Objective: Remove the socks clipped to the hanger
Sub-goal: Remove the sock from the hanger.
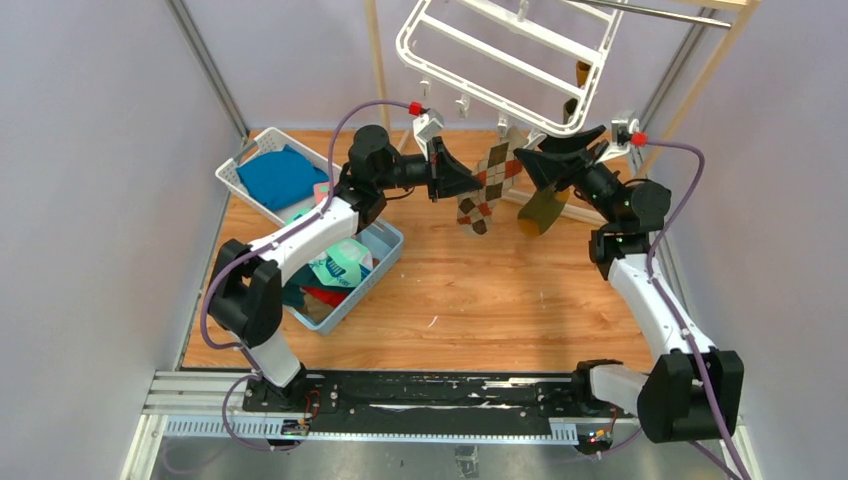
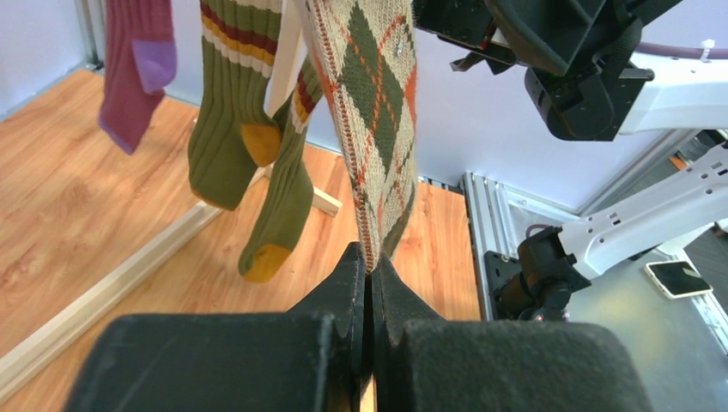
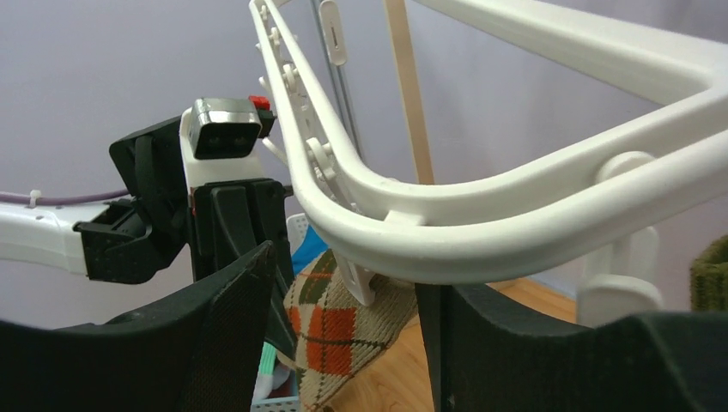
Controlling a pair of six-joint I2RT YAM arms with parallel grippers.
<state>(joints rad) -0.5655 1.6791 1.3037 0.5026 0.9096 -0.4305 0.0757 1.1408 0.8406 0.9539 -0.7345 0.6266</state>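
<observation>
Freeing the argyle sock [image 1: 488, 190] is the step in hand, I judge. The left gripper [image 2: 371, 262] has its jaws pressed together on the sock's lower edge, at bottom centre of the left wrist view. The right gripper [image 3: 343, 283] stands well open and holds nothing, with one jaw on each side of the clip [image 3: 356, 276] that seems to pin the sock's top under the hanger [image 3: 515, 202] rim.

To do it well, the right jaws should squeeze the clip and not the frame. The left should draw the sock down steadily, so the hanger does not swing.

The hanger hangs tilted at upper centre of the top view, with the sock below it between both grippers. Olive socks [image 2: 227, 146] and a purple sock [image 2: 133, 60] hang just beside it, at upper left of the left wrist view, and could catch. A blue basket [image 1: 396, 242] holding loose socks sits at left.
</observation>
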